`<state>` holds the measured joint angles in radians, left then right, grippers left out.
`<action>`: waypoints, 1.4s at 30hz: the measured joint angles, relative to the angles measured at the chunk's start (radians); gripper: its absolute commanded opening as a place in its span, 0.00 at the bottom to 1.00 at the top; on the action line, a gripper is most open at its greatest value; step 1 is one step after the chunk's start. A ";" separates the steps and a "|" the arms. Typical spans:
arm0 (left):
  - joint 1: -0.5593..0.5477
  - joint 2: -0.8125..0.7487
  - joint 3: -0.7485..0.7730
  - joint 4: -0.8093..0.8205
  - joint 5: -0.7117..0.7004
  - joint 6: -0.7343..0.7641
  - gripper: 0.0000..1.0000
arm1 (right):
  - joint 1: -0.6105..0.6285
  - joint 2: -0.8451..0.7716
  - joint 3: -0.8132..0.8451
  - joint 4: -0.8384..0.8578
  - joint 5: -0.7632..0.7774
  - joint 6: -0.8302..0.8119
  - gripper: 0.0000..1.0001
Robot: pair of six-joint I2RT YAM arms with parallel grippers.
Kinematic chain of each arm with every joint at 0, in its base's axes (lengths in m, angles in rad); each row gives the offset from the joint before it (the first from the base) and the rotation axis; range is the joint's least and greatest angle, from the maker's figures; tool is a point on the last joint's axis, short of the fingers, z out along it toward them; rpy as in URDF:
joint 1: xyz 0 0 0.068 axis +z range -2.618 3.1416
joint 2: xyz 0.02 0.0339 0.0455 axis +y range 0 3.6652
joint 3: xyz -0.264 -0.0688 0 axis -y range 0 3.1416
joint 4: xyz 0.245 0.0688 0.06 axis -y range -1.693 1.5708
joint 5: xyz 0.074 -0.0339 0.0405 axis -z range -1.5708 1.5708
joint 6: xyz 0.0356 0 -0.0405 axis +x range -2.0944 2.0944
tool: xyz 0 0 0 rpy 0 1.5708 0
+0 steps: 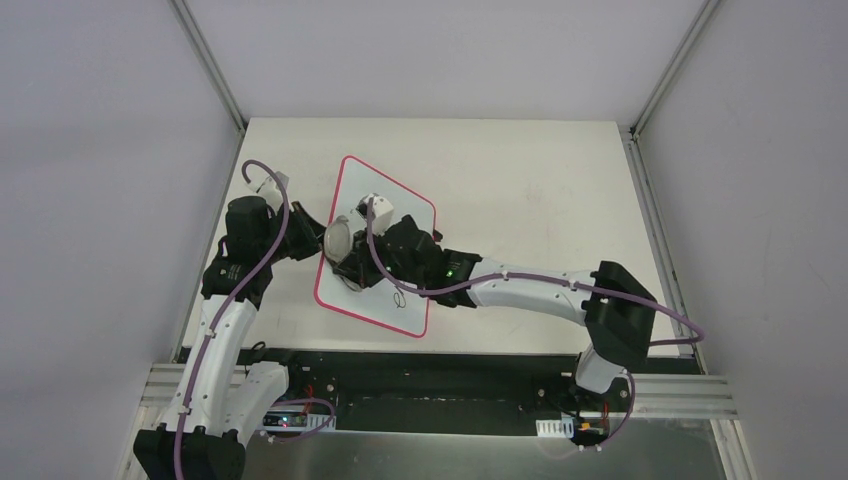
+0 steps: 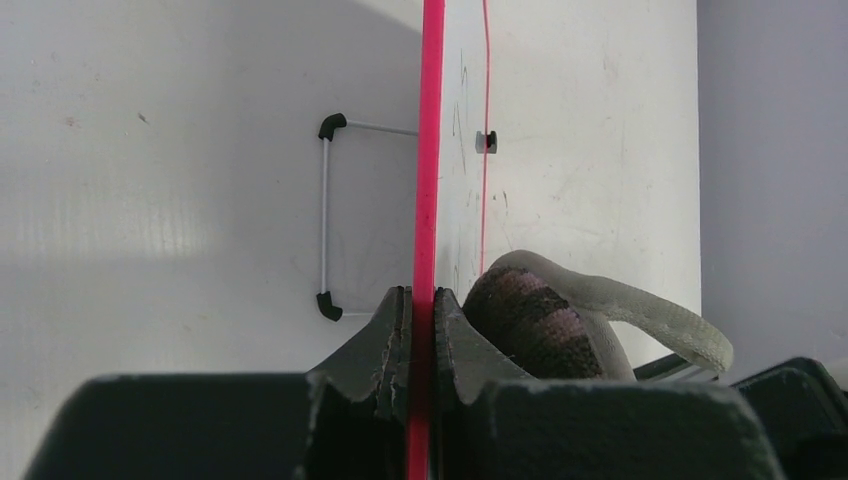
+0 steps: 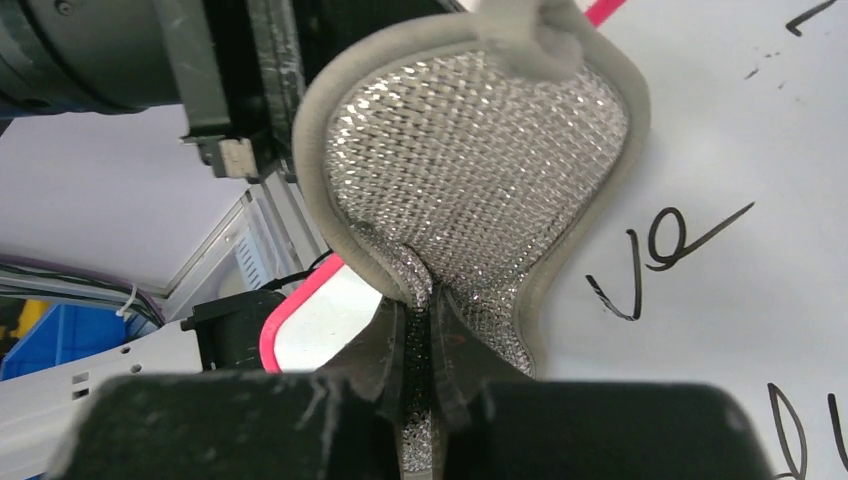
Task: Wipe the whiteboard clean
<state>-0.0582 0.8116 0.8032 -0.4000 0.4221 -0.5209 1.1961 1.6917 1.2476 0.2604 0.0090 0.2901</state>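
Both jaws shut tight: left gripper (image 2: 423, 300) clamping whiteboard (image 1: 358, 182) frame, board lying toward worktop's (image 1: 520, 180) left edge; right gripper (image 3: 432, 310) pinching grey pad (image 3: 470, 170) over it. Risking: pad folding, missing handwriting (image 3: 670, 245); frame slipping, board skidding

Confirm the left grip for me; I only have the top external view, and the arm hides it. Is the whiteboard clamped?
Observer: Yes. The left gripper is shut on the whiteboard's red-pink frame.
Operator: And the right one?
Observer: The right gripper is shut on the pinched middle of the grey-rimmed pad, mesh face toward the wrist camera.
Operator: Any ink near the pad? The arm covers that spot.
Observer: Yes, black handwriting shows on the board right beside the pad.
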 measured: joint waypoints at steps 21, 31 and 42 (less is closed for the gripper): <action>0.000 0.000 0.000 -0.001 -0.005 -0.002 0.00 | -0.059 -0.032 -0.107 -0.040 0.047 0.063 0.00; 0.000 0.000 0.000 0.002 0.006 -0.010 0.00 | -0.051 0.023 0.056 -0.025 -0.032 0.060 0.00; 0.000 0.000 0.000 0.001 0.006 -0.010 0.00 | -0.122 -0.059 -0.248 0.174 -0.026 0.147 0.00</action>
<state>-0.0582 0.8116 0.8032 -0.3992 0.4282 -0.5312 1.0744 1.6329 0.9993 0.4347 -0.0170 0.4370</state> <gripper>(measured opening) 0.067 0.057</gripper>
